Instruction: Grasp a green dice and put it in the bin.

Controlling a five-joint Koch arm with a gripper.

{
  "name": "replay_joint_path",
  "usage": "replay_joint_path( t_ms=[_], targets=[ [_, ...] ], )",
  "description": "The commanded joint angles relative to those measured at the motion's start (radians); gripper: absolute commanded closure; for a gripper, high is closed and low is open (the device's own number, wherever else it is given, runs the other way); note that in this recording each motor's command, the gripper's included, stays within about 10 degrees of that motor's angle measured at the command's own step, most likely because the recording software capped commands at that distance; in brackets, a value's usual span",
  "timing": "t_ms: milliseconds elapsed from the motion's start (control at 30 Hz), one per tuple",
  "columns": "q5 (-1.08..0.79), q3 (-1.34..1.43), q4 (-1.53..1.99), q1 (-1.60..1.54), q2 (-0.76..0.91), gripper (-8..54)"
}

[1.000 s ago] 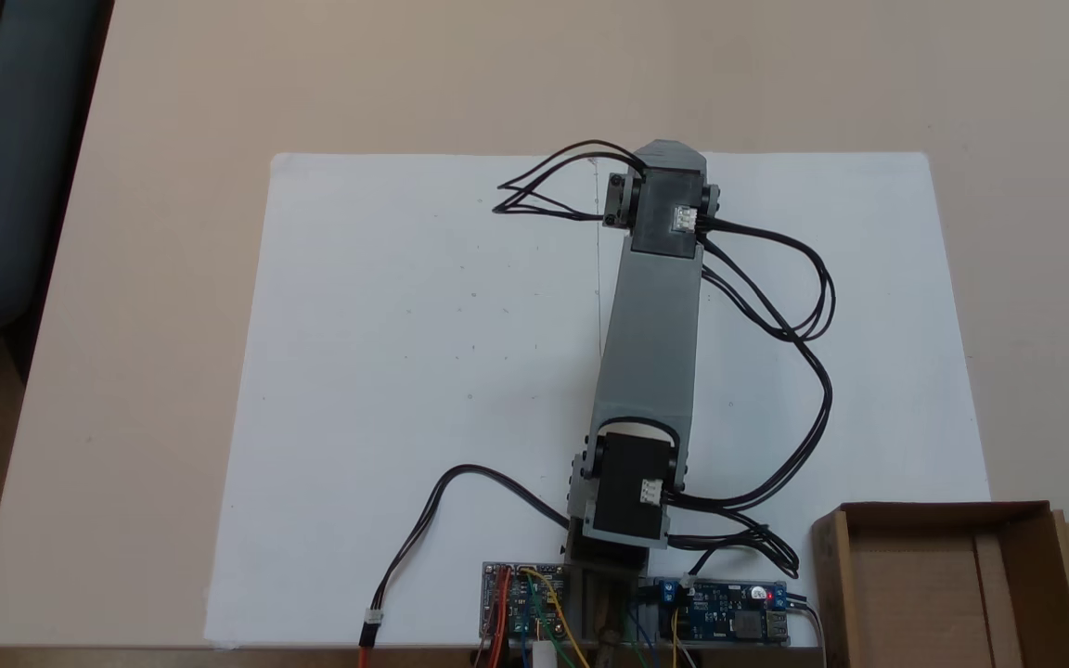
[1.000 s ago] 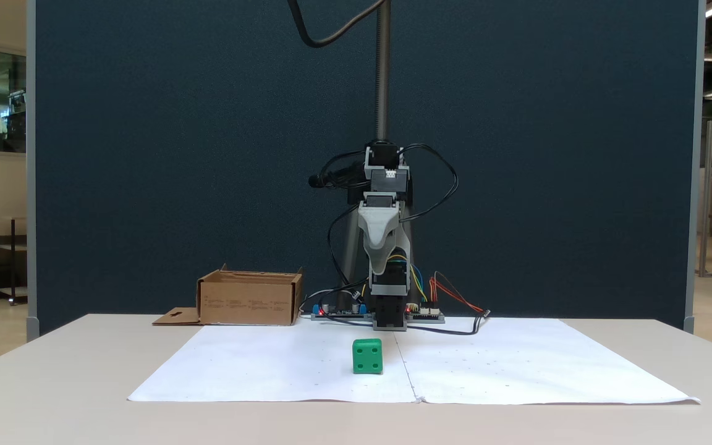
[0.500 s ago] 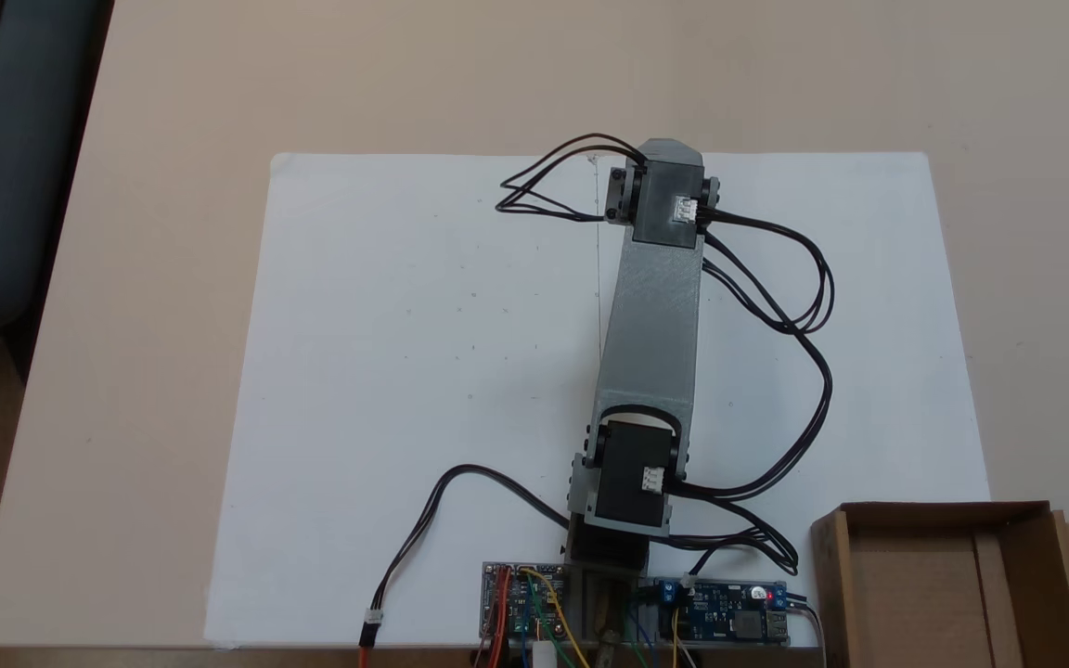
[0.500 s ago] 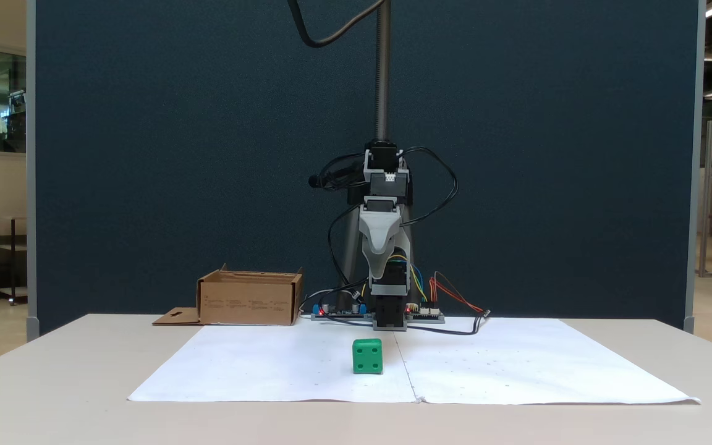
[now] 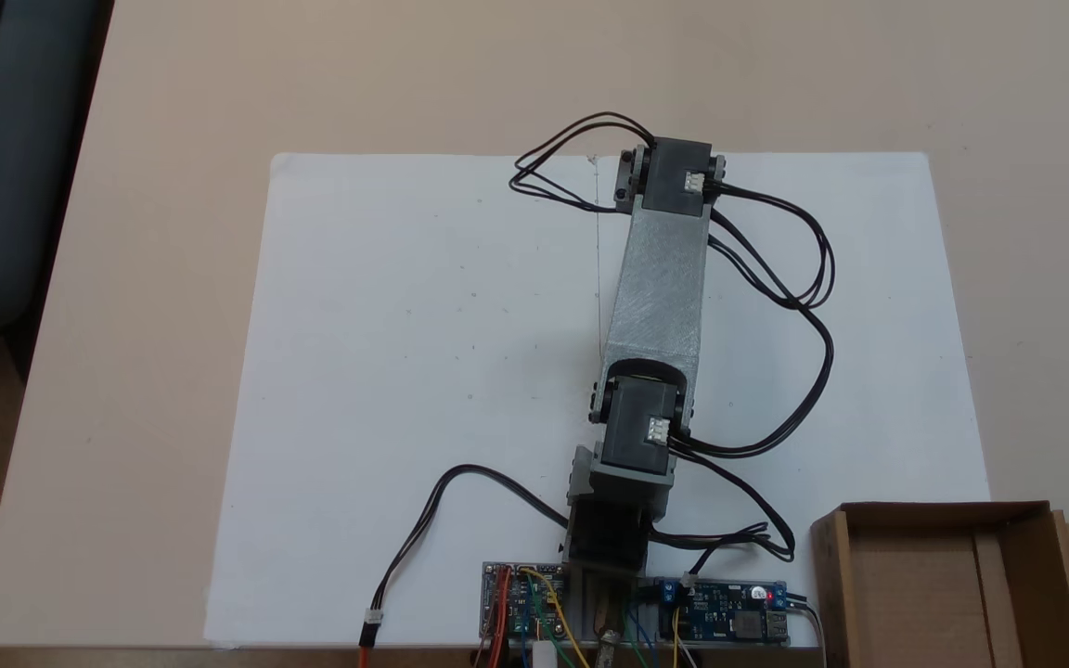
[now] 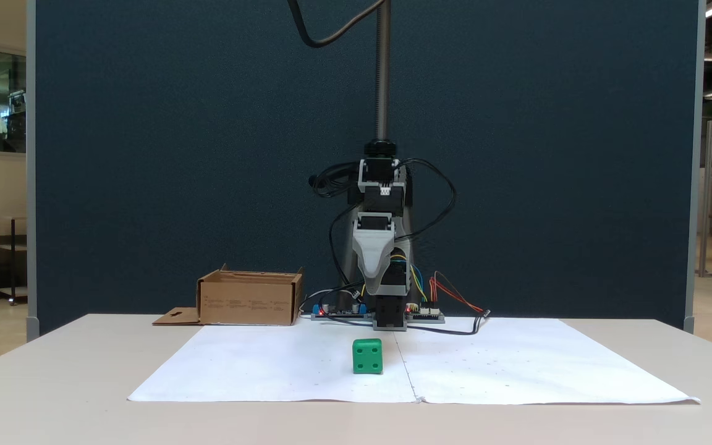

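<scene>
Plainly, smooth green dice (image 6: 367, 356) sits on white paper (image 6: 269, 364), corrugated bin (image 6: 250, 300) apart.

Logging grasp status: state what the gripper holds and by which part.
Nothing is held. The green dice sits alone on the white paper, with the gripper well above it.

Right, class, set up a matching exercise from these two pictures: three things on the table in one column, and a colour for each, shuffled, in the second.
Things:
1. dice
2. box
3. paper sheet

Colours:
A. white
B. green
C. brown

Pairs: 1-B, 2-C, 3-A
</scene>
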Motion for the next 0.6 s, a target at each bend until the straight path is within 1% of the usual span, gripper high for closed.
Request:
replay_joint_path(
  t_ms=[0,333,567],
  targets=[
    [-0.066,-0.057,0.006,0.008,-0.006,-2.7],
    [-0.071,-0.126,0.028,0.029,-0.071,-2.7],
    [-0.071,-0.256,0.224,0.035,-0.109,-2.8]
  ],
)
